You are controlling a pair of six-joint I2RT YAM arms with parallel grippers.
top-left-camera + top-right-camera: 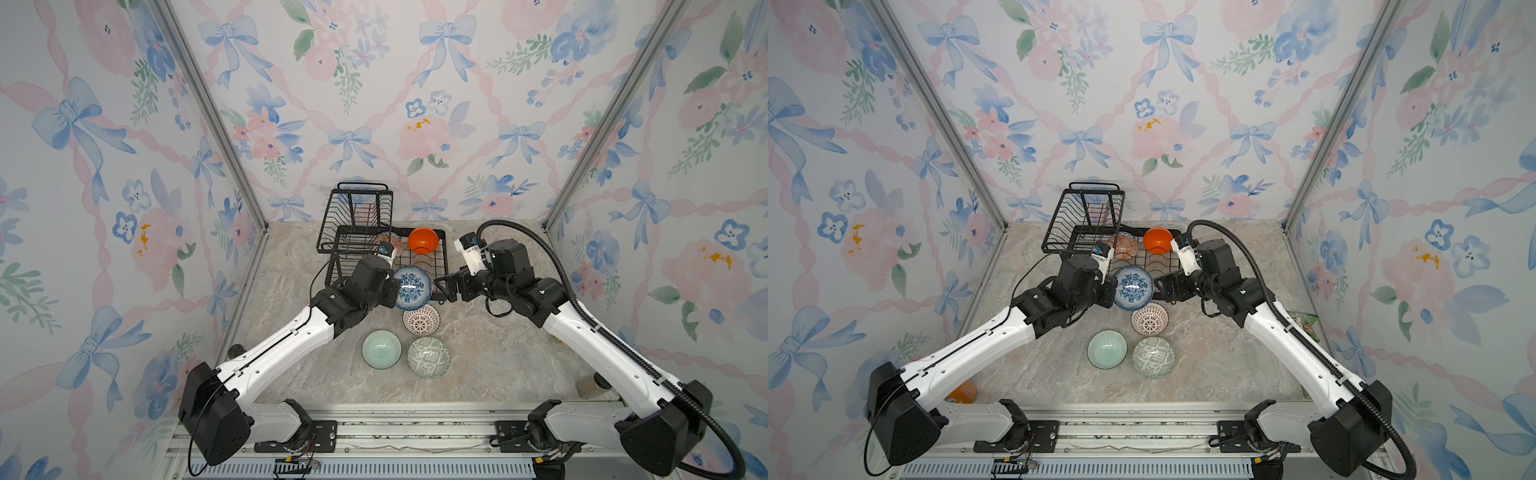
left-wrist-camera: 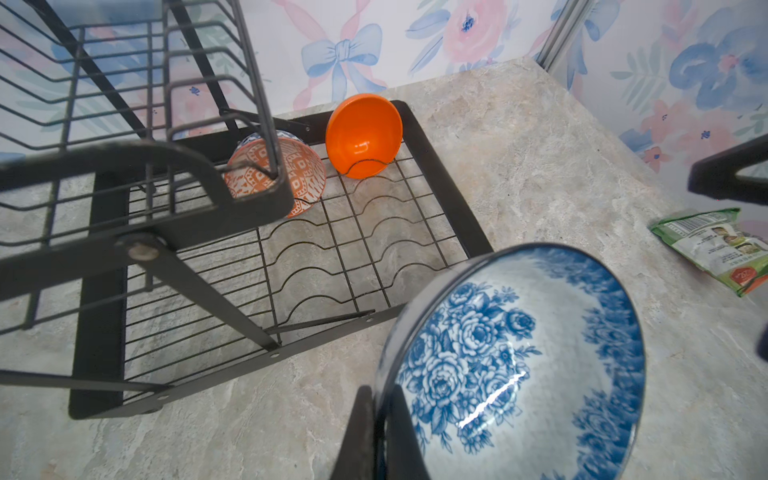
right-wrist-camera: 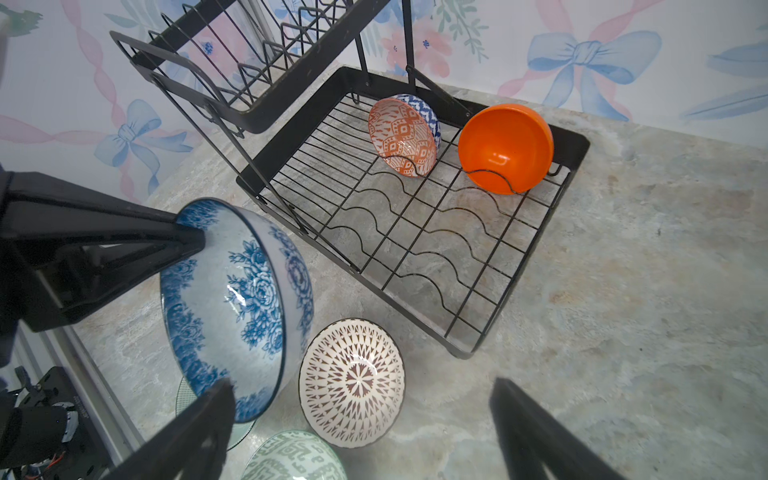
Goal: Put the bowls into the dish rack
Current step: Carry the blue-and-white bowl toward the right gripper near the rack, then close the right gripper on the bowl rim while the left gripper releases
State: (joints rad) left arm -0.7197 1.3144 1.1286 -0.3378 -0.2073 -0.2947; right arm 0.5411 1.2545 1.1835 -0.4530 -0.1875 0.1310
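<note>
Blue-and-white floral ceramic bowl [image 1: 412, 289] is the one in play right now. The left gripper [image 2: 380, 392] is pinched tight on its rim, one finger inside and one outside. It's holding the bowl up off the table, with the inside facing mostly up. The bowl hangs right at the front edge of the black wire dish rack [image 2: 451, 183]. From where I'm standing I honestly can't tell if it's over the low tray or just short of it.

The right gripper [image 1: 444, 289] is spread wide with nothing in it, parked just beside the held bowl near the tray's front right corner.

Two bowls are already standing on edge in the slots along the back of the tray. The plain glossy orange bowl [image 1: 423, 240] is in the back right corner. The red-orange-and-white patterned bowl [image 1: 390, 243] is just to its left, partly under the raised basket tier [image 1: 361, 192].

Three more sit upright on the grey marble-look tabletop [image 1: 498, 353]. The white bowl with brown lattice pattern [image 1: 421, 319] is just in front of the rack, right below the held one. The pale mint bowl [image 1: 381, 349] and the grey-green geometric bowl [image 1: 429, 356] sit side by side nearer the arm bases. A crumpled green snack packet [image 2: 715, 245] lies off to the right by the wall.
</note>
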